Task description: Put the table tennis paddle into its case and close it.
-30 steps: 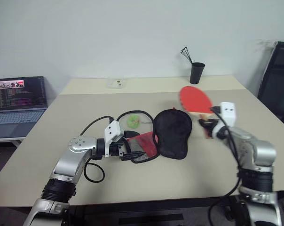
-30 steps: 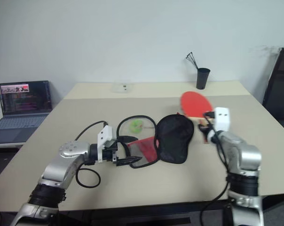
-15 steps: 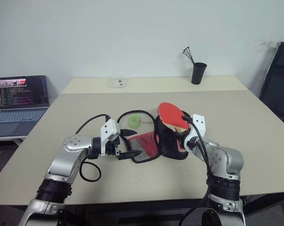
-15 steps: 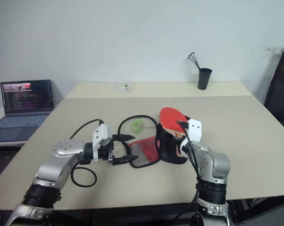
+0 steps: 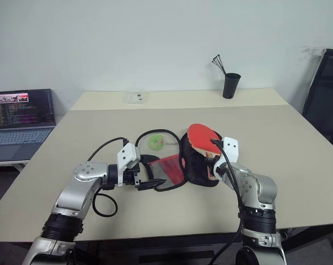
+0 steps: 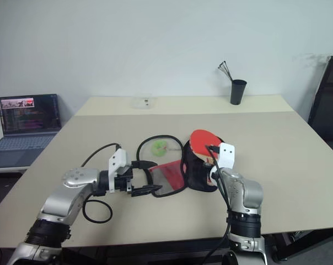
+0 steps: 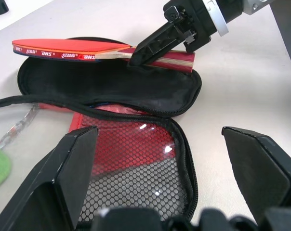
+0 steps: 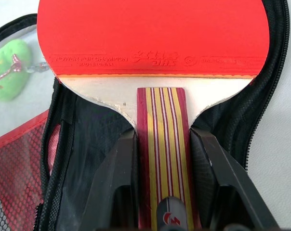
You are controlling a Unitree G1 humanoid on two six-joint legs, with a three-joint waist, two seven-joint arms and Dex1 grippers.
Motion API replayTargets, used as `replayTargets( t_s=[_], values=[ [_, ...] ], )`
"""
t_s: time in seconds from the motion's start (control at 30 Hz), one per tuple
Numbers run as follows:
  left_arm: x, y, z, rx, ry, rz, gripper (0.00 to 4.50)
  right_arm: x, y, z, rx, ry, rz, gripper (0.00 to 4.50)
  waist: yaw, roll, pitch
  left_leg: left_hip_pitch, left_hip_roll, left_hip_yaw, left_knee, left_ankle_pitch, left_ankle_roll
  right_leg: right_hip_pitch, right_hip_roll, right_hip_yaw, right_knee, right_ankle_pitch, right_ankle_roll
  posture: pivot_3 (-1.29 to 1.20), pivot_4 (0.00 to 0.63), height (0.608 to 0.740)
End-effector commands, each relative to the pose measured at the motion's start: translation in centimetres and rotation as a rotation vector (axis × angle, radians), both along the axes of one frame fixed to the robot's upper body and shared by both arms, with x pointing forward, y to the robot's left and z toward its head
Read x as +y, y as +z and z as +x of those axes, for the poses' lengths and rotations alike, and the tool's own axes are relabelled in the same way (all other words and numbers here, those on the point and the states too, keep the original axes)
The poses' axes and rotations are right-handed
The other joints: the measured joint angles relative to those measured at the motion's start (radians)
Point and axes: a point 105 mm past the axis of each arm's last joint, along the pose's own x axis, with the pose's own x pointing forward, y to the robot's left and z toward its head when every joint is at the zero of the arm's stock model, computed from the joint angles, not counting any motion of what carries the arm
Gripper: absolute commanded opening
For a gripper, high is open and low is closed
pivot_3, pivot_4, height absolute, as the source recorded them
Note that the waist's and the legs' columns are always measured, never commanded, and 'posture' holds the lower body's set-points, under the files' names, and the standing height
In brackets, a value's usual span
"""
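The table tennis paddle [image 5: 202, 135] hangs tilted over the black half of the open case [image 5: 200, 165], red face up. My right gripper [image 8: 160, 139] is shut on its striped wooden handle [image 8: 160, 120]. The case's red mesh half [image 5: 170, 168] lies flat to the left of the black half. My left gripper [image 5: 152, 174] stands open at that half's near left edge, one finger [image 7: 73, 168] on each side of the mesh [image 7: 136, 178]. A green charm [image 5: 155, 142] on a short chain lies at the far end of the mesh half.
A black cup [image 5: 230, 85] with sticks and a small clear box [image 5: 136, 97] stand at the far edge of the table [image 5: 277, 143]. An open laptop [image 5: 23, 118] sits on a side table at the left. A black chair [image 5: 326, 99] is at the right.
My right gripper carried the paddle leftward and down, from right of the case to over its black half. The left gripper stayed in place.
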Motion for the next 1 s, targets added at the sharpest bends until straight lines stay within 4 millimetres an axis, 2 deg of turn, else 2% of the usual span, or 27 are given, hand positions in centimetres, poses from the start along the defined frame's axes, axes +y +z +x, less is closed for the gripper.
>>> replayTargets(
  t_s=[0.03, 0.1, 0.13, 0.2, 0.37, 0.53, 0.73, 0.8, 1.0],
  values=[
    [-0.1, 1.4, -0.2, -0.063, -0.01, -0.017, 4.5, 0.2, 0.3, 0.1, -0.018, -0.028, 0.023, 1.1, 0.0, 0.0, 0.0, 0.0, 0.0, 0.0, 0.0, 0.0, 0.0, 0.0, 0.0, 0.0, 0.0, 0.0, 0.0, 0.0, 0.15, 0.74],
    [-0.1, 1.4, -0.2, -0.062, -0.01, -0.017, 4.5, 0.1, 0.3, 0.0, -0.017, -0.036, 0.033, 1.1, 0.0, 0.0, 0.0, 0.0, 0.0, 0.0, 0.0, 0.0, 0.0, 0.0, 0.0, 0.0, 0.0, 0.0, 0.0, 0.0, 0.15, 0.74],
    [0.0, 1.4, -0.2, -0.062, -0.009, -0.016, 4.5, 0.1, 0.3, 0.0, -0.016, -0.04, 0.035, 1.82, 0.001, 0.0, 0.0, 0.0, 0.0, 0.0, 0.0, 0.0, 0.0, 0.0, 0.0, 0.0, 0.0, 0.0, 0.0, 0.0, 0.15, 0.74],
    [0.0, 1.4, -0.2, -0.062, -0.008, -0.016, 4.5, 0.2, 0.3, -0.1, -0.015, -0.044, 0.03, 2.26, 0.002, 0.0, 0.0, 0.0, 0.0, 0.0, 0.0, 0.0, 0.0, 0.0, 0.0, 0.0, 0.0, -0.002, 0.003, 0.0, 0.15, 0.74],
    [0.1, 1.4, -0.1, -0.062, -0.003, -0.015, 4.5, 1.5, 0.9, -1.0, -0.038, -0.006, -0.004, 3.99, 0.0, 0.0, 0.0, 0.0, 0.0, 0.0, -0.001, 0.0, 0.0, 0.0, 0.0, 0.0, -0.001, -0.002, 0.003, 0.0, 0.15, 0.74],
    [0.2, 1.4, -0.1, -0.061, 0.004, -0.016, 4.5, 1.9, 1.6, -1.2, -0.074, 0.011, 0.013, 3.99, 0.0, 0.0, 0.0, 0.0, 0.0, 0.0, -0.001, 0.0, 0.0, 0.0, 0.0, 0.0, -0.001, -0.002, 0.003, 0.0, 0.15, 0.74],
    [0.6, 1.2, -0.1, -0.057, 0.023, -0.021, 4.5, 3.0, 4.2, -1.9, -0.157, 0.123, 0.051, 3.99, 0.0, 0.0, 0.0, 0.0, 0.001, -0.001, -0.001, 0.0, 0.0, 0.0, 0.0, 0.0, -0.002, -0.002, 0.004, 0.0, 0.15, 0.74],
    [0.7, 1.2, -0.1, -0.057, 0.03, -0.021, 4.5, 3.3, 4.3, -2.3, -0.149, 0.158, 0.072, 3.99, 0.0, 0.0, 0.0, 0.0, 0.001, -0.001, -0.001, 0.0, 0.0, 0.0, 0.0, 0.0, -0.002, -0.002, 0.004, 0.0, 0.15, 0.74],
    [0.9, 1.0, -0.2, -0.054, 0.04, -0.019, 4.5, 3.3, 3.0, -2.7, -0.1, 0.174, 0.072, 3.99, 0.0, 0.0, 0.0, 0.0, 0.0, -0.001, -0.001, 0.0, 0.0, 0.0, 0.0, 0.0, -0.002, -0.002, 0.004, 0.0, 0.15, 0.74]
  ],
)
